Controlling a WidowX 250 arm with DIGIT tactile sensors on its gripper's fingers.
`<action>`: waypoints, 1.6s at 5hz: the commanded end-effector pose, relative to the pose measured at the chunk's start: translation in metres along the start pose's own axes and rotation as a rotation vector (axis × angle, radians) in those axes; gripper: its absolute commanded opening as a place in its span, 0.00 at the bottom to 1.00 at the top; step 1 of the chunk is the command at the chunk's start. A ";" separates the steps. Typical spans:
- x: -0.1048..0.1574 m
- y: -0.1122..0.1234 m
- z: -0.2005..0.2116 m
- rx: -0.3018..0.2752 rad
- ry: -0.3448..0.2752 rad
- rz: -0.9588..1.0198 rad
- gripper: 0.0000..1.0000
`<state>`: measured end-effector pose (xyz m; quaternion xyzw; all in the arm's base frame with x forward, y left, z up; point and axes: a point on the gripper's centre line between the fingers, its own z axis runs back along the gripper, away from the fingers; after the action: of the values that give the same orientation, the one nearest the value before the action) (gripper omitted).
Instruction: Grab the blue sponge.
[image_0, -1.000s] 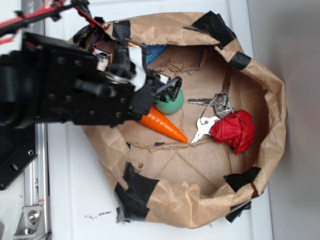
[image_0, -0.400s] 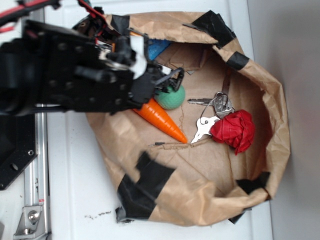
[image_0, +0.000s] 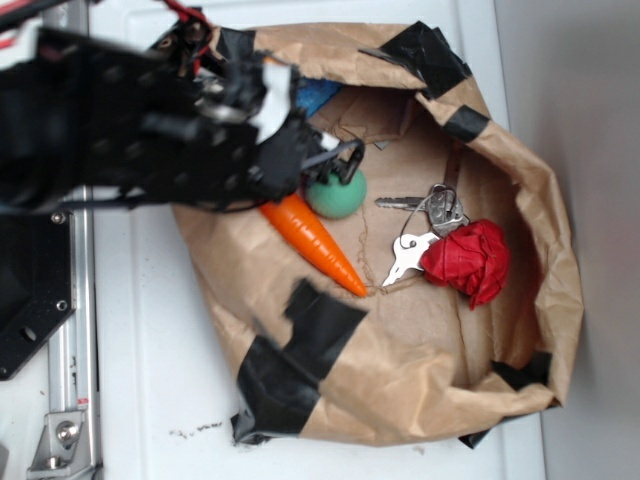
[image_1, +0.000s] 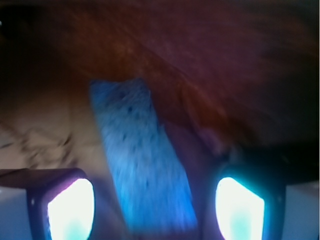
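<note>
Gripper (image_1: 152, 207) jaws stand apart, gripping nothing. Blue sponge (image_1: 142, 165) lies between the two fingertips (image_1: 70, 207), slightly tilted, against the brown paper bag (image_0: 430, 400) wall. Green ball (image_0: 337, 192) and carrot (image_0: 312, 243) lie nearby.

In the exterior view, the blue sponge (image_0: 318, 95) shows only as a small corner at the upper centre; the black arm (image_0: 130, 130) covers the rest. That arm is motion-blurred and cut off by the left edge, and the gripper (image_0: 340, 165) state cannot be read there. The carrot (image_0: 315, 245) has its thick end hidden under the arm. The wrist view is blurred, and the sponge's lower end is brightly lit.
</note>
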<state>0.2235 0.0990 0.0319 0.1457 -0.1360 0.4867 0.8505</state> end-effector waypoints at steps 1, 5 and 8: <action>0.017 0.017 -0.014 -0.046 0.127 -0.051 1.00; 0.018 0.017 -0.015 -0.060 0.147 -0.142 0.00; 0.018 0.015 -0.016 -0.075 0.152 -0.179 0.00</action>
<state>0.2266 0.1090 0.0227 0.0834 -0.0698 0.4109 0.9052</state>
